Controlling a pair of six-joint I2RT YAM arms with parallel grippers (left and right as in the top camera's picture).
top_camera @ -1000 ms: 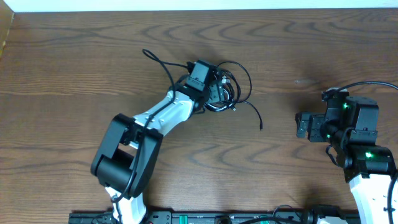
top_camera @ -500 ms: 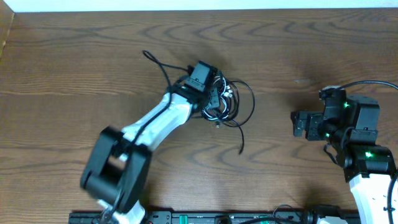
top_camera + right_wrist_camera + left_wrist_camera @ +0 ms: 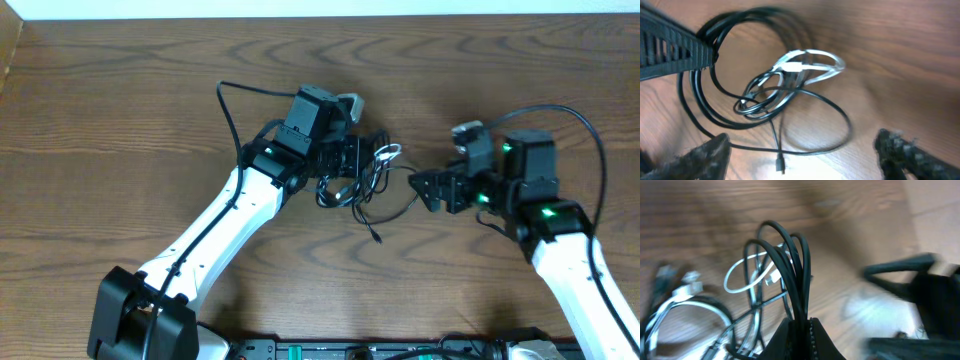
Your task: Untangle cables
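Thin black and white cables (image 3: 362, 182): light, limp tangle, clamped by left gripper (image 3: 801, 330); open right gripper (image 3: 425, 188) beside it should pinch the white loop (image 3: 792, 65).

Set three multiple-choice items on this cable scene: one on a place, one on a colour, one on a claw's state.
1. Where does the cable tangle lie?
A. between the two claws
B. at the table's far left edge
C. under the right arm's base

2. What colour is the odd cable among the black ones?
A. red
B. white
C. yellow

3. What is the left claw doing?
A. standing open over bare wood
B. shut on nothing
C. shut on black cable loops

Answers:
1. A, as the overhead view shows the left claw on one side of the tangle and the open right claw on the other.
2. B, as the right wrist view shows a white loop and plug in the bundle.
3. C, as the left wrist view shows its fingers pinched together on the loops.
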